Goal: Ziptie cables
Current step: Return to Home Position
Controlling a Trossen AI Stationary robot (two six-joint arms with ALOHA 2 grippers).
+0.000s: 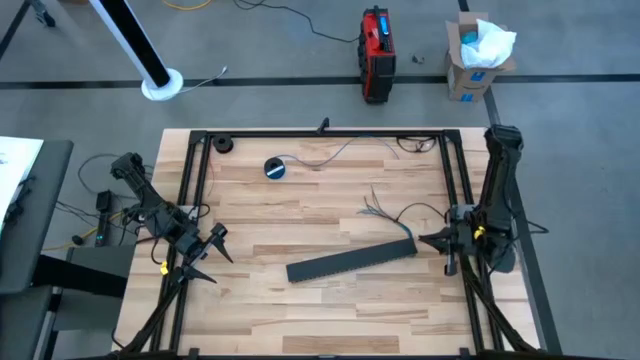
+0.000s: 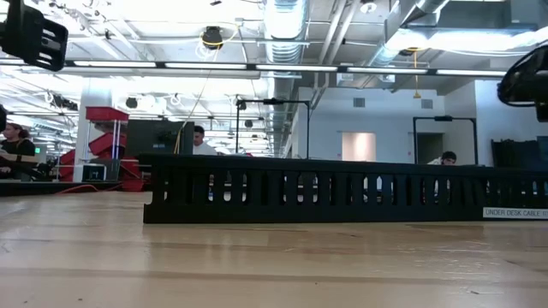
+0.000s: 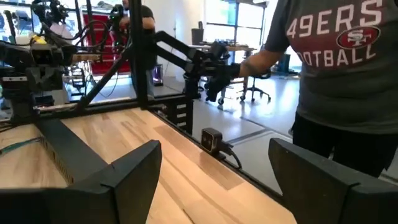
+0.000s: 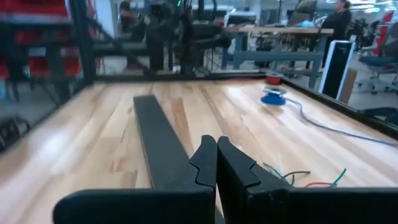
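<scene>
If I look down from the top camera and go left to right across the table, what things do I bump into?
Left gripper, open → blue cable spool → black cable duct → right gripper, shut.

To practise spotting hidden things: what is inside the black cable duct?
The black cable duct is covered on top, hiding its inside; only cables trailing out of one end show.
</scene>
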